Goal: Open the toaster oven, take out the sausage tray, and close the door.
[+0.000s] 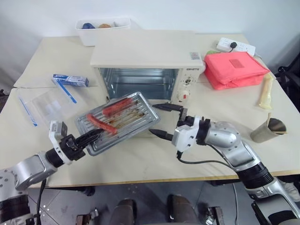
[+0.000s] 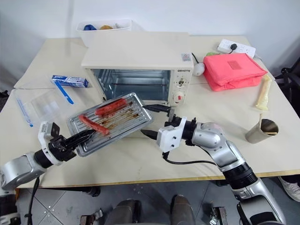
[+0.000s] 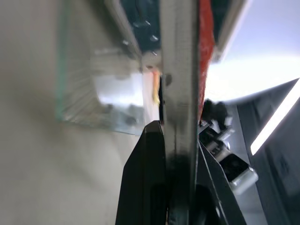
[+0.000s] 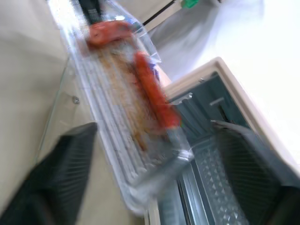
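Tray out of the oven, held by one pincer at its near-left corner.

The sausage tray [image 1: 119, 122] hangs tilted over the lowered door [image 2: 154, 123], just in front of the open toaster oven [image 1: 147, 70], with two sausages [image 1: 110, 117] lying loose on it. The left gripper [image 1: 89, 139] is pressed together on the tray's near-left rim, a thin hold at one corner, so the tray could pivot or slip and the sausages could roll off toward the table [image 1: 140, 164]. The right gripper [image 1: 161, 121] stands spread wide just right of the tray, holding nothing; if it swings in it could knock the free edge.
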Available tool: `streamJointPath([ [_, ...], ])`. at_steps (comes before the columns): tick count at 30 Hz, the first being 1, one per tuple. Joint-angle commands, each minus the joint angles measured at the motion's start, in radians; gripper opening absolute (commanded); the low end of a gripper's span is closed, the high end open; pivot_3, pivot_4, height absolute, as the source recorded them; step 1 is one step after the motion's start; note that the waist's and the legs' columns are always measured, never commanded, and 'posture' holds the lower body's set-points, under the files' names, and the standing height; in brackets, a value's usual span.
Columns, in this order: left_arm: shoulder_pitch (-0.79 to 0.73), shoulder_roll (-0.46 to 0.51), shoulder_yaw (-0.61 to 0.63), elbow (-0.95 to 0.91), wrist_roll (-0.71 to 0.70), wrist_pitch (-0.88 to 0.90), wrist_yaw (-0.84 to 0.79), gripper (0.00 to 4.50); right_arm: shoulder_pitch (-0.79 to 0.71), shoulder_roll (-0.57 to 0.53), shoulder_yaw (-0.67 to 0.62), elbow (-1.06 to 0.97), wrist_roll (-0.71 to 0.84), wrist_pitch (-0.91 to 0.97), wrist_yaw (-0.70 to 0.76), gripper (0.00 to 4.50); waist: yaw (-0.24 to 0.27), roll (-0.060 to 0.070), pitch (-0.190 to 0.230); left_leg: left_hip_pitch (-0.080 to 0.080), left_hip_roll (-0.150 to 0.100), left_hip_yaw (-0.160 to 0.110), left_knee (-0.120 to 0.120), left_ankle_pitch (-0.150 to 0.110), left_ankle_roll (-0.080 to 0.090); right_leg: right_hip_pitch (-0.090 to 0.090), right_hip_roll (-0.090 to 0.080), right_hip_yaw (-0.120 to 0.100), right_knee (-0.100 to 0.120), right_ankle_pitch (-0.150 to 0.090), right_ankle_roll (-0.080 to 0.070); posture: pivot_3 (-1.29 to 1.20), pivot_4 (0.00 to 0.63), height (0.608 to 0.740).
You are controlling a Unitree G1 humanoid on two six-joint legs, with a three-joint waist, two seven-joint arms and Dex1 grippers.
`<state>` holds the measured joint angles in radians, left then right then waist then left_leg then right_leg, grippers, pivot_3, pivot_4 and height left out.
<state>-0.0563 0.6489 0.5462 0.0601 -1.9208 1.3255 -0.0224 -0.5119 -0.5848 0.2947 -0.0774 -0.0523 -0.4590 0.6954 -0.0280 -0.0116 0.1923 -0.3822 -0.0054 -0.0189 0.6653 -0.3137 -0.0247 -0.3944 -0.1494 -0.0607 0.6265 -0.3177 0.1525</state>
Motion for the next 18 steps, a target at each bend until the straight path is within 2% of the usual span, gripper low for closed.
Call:
streamJointPath([
  [1,0.143,-0.017,0.032,-0.140,-0.051,-0.036,-0.070,0.00,0.008,-0.044,-0.105,0.004,0.156,0.087,0.070,4.41,0.000,0.000,0.000,0.000,0.000,0.001,0.000,0.000,0.001,0.000,0.000,0.001,-0.001,0.000,0.000,0.00,0.150,0.740],
  [2,0.202,-0.054,0.065,-0.190,-0.051,-0.081,-0.064,0.00,0.009,-0.060,-0.137,0.036,0.201,0.113,0.099,4.41,0.000,0.000,0.000,0.000,0.000,0.001,0.000,-0.001,0.001,0.000,0.000,0.001,-0.001,0.000,0.000,0.00,0.150,0.740],
  [5,0.339,-0.147,0.139,-0.319,-0.051,-0.200,-0.059,0.00,0.021,-0.087,-0.208,0.135,0.283,0.125,0.165,3.83,0.002,0.000,0.000,0.001,0.001,0.002,0.000,-0.002,0.002,0.002,0.000,0.002,-0.005,0.000,0.000,0.00,0.150,0.740],
  [10,0.482,-0.269,0.171,-0.467,-0.051,-0.336,-0.079,0.00,0.043,-0.094,-0.251,0.262,0.307,0.130,0.234,2.28,0.012,0.000,0.000,0.001,0.000,0.008,0.001,-0.002,0.003,0.004,0.000,0.002,-0.007,0.000,-0.001,0.00,0.150,0.740],
  [16,0.645,-0.466,0.170,-0.615,-0.051,-0.521,-0.098,0.00,0.059,-0.088,-0.228,0.380,0.295,0.170,0.337,0.27,0.024,0.000,0.000,0.004,0.000,0.018,0.001,-0.004,0.005,0.005,0.000,0.007,-0.009,0.000,-0.001,0.00,0.150,0.740],
  [17,0.665,-0.485,0.167,-0.628,-0.051,-0.540,-0.103,0.00,0.058,-0.087,-0.224,0.392,0.304,0.188,0.364,0.03,0.025,0.000,0.000,0.004,0.000,0.019,0.001,-0.004,0.005,0.005,0.000,0.007,-0.010,0.000,-0.001,0.00,0.150,0.740],
  [18,0.687,-0.508,0.163,-0.638,-0.051,-0.559,-0.111,0.00,0.054,-0.088,-0.217,0.408,0.309,0.219,0.392,0.03,0.025,0.000,0.000,0.005,0.001,0.020,0.001,-0.004,0.005,0.005,0.001,0.007,-0.013,0.000,-0.001,0.00,0.150,0.740],
])
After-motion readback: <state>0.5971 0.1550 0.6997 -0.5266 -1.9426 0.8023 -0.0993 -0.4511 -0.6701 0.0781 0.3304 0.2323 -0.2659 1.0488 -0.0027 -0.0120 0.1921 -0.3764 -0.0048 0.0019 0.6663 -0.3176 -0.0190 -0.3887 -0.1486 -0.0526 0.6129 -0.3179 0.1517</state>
